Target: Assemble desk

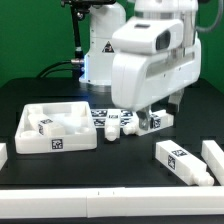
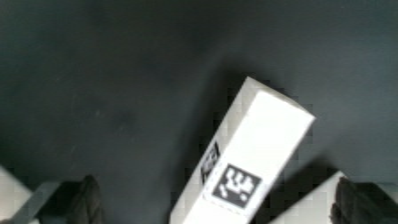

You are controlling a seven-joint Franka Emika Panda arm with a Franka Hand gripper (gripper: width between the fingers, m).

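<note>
A plain green backdrop (image 1: 25,40) is seen across the far side, on left and right. A matte black table (image 1: 120,172) is spread before it, faintly glossed by soft light, and bordered near by a white strip (image 1: 100,207).

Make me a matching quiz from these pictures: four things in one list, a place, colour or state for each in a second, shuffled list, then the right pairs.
Things:
1. desk panel
2. gripper
3. table
4. tagged leg

Matches:
A. open
B. black
C. lying flat at the exterior view's right
D. at the exterior view's left

Pairs: 1-D, 2-A, 3-B, 4-C
</note>
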